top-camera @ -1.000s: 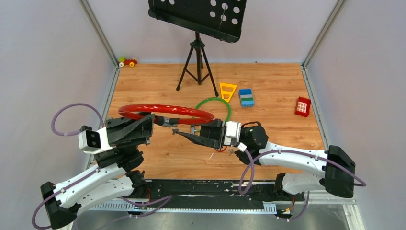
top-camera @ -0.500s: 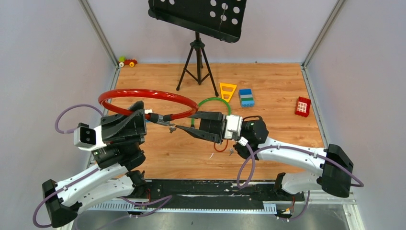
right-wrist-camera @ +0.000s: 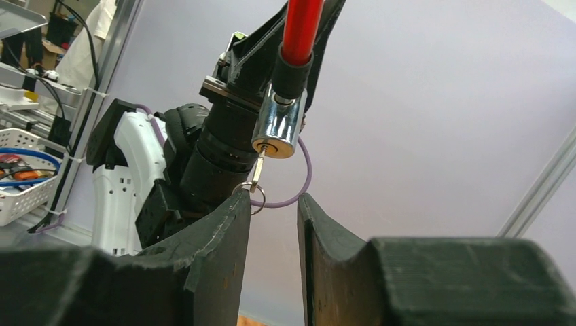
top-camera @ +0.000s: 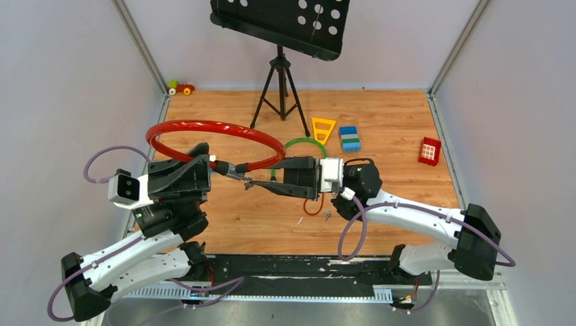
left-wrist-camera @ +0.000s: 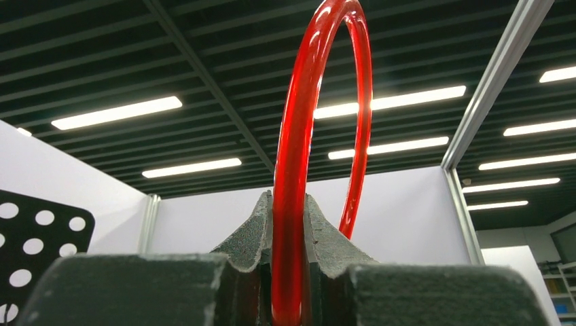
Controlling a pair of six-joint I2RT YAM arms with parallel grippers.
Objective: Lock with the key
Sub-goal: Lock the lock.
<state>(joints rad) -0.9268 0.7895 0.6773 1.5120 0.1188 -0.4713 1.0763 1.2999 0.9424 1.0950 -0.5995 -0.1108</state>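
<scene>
The red cable lock (top-camera: 204,128) is a big loop held up in the air, and my left gripper (top-camera: 204,165) is shut on it. In the left wrist view the red cable (left-wrist-camera: 307,88) runs straight up between the closed fingers of the left gripper (left-wrist-camera: 288,201). Its chrome lock cylinder (right-wrist-camera: 278,125) hangs at the cable's end. The small silvery key (right-wrist-camera: 259,170) sticks out of the cylinder with a split ring (right-wrist-camera: 256,197) below it. My right gripper (right-wrist-camera: 274,201) is open just under the ring, which touches its left fingertip; nothing lies between the fingers. From above, the right gripper (top-camera: 253,185) meets the key (top-camera: 246,180).
A black music stand on a tripod (top-camera: 280,81) is at the back centre. A green ring (top-camera: 311,144), a yellow triangle (top-camera: 323,128), a blue-green block (top-camera: 350,138), a red block (top-camera: 429,150) and a toy car (top-camera: 181,87) lie on the wood floor. A small red loop (top-camera: 312,208) lies under the right wrist.
The left arm has swung the red cable loop to the left and farther back. The right gripper has stayed by the key, its wrist shifting slightly back.
</scene>
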